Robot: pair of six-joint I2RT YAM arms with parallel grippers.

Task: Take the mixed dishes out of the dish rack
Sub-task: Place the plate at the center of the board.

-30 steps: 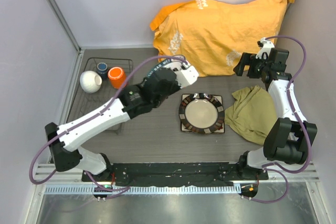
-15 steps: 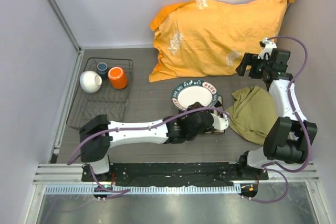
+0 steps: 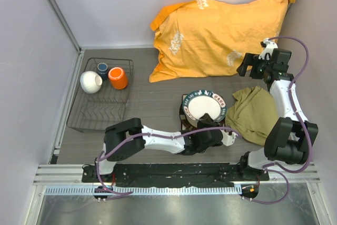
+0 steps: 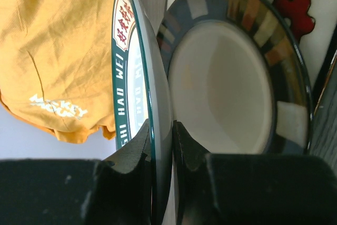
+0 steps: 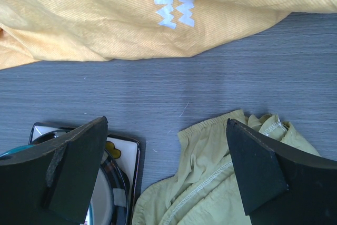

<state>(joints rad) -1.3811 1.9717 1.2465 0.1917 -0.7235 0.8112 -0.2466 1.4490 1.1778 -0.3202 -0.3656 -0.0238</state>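
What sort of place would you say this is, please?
Probably a lab robot cell staged for a kitchen chore, not a real kitchen: plain panel walls enclose a grey table, a wire dish rack sits on it, and an orange cloth lies at the back.

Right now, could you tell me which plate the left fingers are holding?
The green-rimmed lettered plate, its rim between the fingers; the dark-rimmed plate and square plate lie stacked, ungripped.

The green-rimmed plate (image 4: 128, 77) reads "HAO WEI".
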